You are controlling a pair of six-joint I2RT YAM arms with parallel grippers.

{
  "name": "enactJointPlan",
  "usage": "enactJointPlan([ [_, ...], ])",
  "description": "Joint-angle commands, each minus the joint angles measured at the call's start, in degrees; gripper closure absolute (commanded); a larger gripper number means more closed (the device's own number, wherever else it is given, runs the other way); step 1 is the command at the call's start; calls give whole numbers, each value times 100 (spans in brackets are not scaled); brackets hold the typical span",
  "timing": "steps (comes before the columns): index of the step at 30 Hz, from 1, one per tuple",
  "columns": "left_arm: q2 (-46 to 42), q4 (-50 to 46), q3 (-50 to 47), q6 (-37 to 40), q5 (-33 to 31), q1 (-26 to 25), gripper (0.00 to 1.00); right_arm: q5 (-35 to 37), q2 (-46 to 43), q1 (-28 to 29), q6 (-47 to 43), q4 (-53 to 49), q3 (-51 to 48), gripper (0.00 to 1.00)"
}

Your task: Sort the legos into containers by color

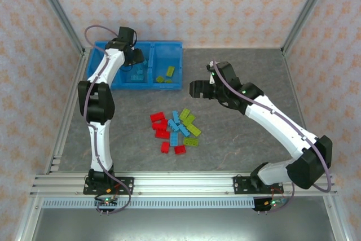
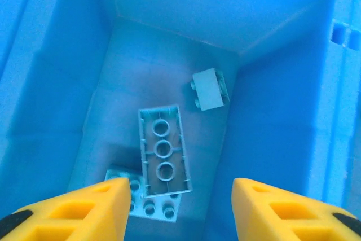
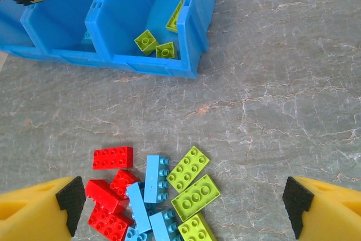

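Holds the left gripper (image 2: 180, 201) above the middle compartment (image 2: 169, 21) of the blue bin (image 1: 169, 44), fingers half open with nothing between them. Probably a drop-off stance, for putting light blue into its own slot.

Counts three light blue bricks (image 2: 163, 148) on that floor: one upside down, one small and on its side near the back corner, one studs-up and partly under the first. Counts three yellow-green bricks (image 3: 155, 46) in the right-hand compartment (image 3: 149, 65), lying apart near its front wall. Cannot read the left compartment, hidden behind the arm.

Poises the right gripper (image 1: 196, 90) over the table (image 1: 254, 139) between bin and loose pile (image 1: 175, 131), fingers wide and likewise empty, probably lined up for the next pick.

Tallies in that pile roughly five red bricks (image 3: 113, 157), four light blue and four yellow-green. Offers the count with some doubt, given the touching and overlapping.
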Motion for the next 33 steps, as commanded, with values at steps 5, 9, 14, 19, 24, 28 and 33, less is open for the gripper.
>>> enactJointPlan([
  [5, -2417, 575, -1622, -122, 685, -137, 48, -14, 251, -16, 305, -11, -69, 7],
  [9, -4123, 1039, -2952, 166, 723, -677, 48, -225, 557, 18, 680, -70, -258, 9],
  [14, -5479, 732, -3690, 1234, 476, -1224, 40, -355, 982, 101, 1186, -55, -577, 12],
  [19, -6348, 715, -4351, 2231, 502, -1233, 34, -320, 1943, 215, 1905, -497, 18, 21],
  [24, -6818, 1024, -5066, 2743, 717, -1233, 25, 260, 3048, 463, 2187, -1145, 1067, 27],
  [28, -6901, 949, -5240, 3007, 582, -1251, 19, 477, 3764, 518, 2480, -1475, 1644, 32],
  [33, -6928, 934, -5304, 3094, 430, -1258, 18, 646, 4270, 600, 2557, -1578, 1952, 33],
])
